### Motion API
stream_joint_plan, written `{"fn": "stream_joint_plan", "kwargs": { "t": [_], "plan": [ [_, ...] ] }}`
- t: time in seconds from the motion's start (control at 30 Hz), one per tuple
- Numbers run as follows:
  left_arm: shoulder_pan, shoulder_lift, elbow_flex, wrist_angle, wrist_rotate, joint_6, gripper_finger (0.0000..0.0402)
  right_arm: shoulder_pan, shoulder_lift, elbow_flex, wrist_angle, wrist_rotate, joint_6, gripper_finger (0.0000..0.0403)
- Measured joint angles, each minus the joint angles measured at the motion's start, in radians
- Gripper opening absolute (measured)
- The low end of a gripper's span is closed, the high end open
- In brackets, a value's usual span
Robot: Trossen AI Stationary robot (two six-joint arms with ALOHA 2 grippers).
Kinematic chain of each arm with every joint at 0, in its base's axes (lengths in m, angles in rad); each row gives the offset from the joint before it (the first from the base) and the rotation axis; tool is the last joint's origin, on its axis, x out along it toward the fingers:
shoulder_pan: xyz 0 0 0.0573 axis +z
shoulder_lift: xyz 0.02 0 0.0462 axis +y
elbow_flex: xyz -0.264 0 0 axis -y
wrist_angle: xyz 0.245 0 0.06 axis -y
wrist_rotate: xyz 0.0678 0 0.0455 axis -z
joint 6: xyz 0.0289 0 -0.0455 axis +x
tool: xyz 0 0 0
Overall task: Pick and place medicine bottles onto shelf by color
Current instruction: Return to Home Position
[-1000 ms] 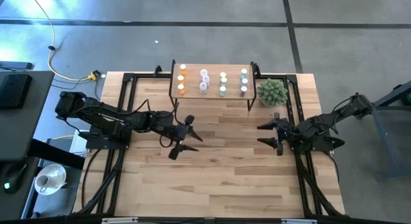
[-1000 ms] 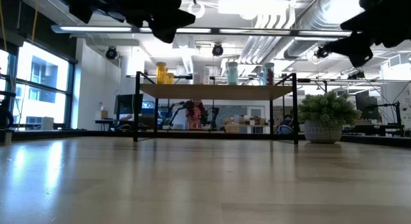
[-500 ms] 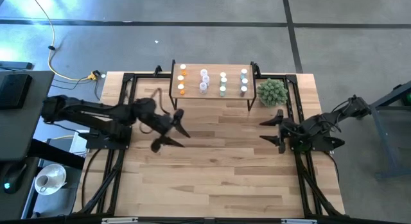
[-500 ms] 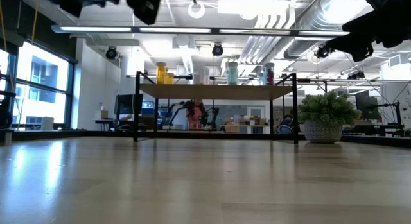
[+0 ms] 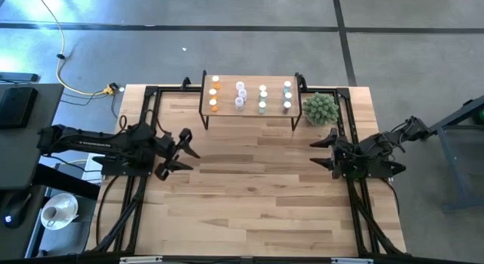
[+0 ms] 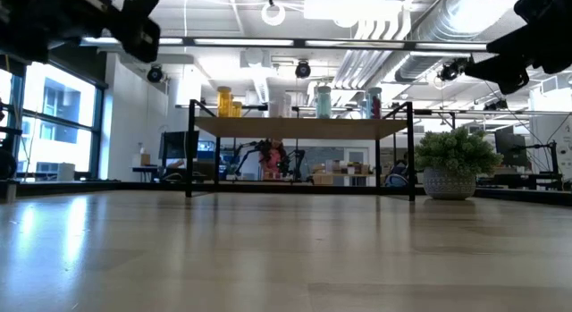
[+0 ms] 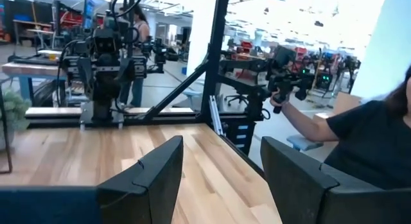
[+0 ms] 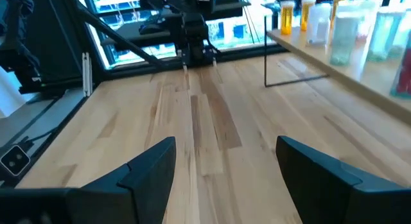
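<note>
1. left gripper and right gripper both hang spread wide, holding nothing.
2. bottles sit colour-sorted on the shelf, well ahead, between them.
3. sorting looks finished; next, just tuck both arms home.

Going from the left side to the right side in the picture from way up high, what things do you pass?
First the left tool → orange bottles → pale bottles → green bottles → blue bottles, all on the shelf → spiky plant. The right tool lines up with the plant, so it's left out.
</note>
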Motion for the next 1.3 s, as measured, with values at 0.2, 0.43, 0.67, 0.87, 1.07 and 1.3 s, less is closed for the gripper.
{"fn": "stream_joint_plan", "kwargs": {
  "t": [0.2,0.43,0.67,0.87,1.07,1.3],
  "plan": [
    [0.0,-0.143,-0.051,-0.089,-0.001,-0.033,0.0197,0.0,0.0,0.0,-0.007,0.001,0.006,0.0259],
    [0.0,-0.315,-0.064,-0.243,-0.007,-0.031,0.0197,0.0,0.0,0.0,-0.041,-0.018,-0.04,0.0259],
    [0.0,-0.451,-0.065,-0.396,-0.023,-0.008,0.0197,0.0,-0.007,-0.125,0.102,-0.025,-0.099,0.0259],
    [0.0,-0.539,-0.065,-0.49,-0.041,0.027,0.0197,0.0,0.003,-0.104,0.13,-0.041,-0.11,0.0259],
    [0.0,-0.613,-0.106,-0.509,-0.085,0.025,0.0197,0.0,0.004,-0.104,0.125,-0.04,-0.112,0.0259],
    [0.0,-0.619,-0.176,-0.431,-0.185,0.016,0.0197,0.0,0.004,-0.104,0.124,-0.039,-0.109,0.0259]
  ]
}}
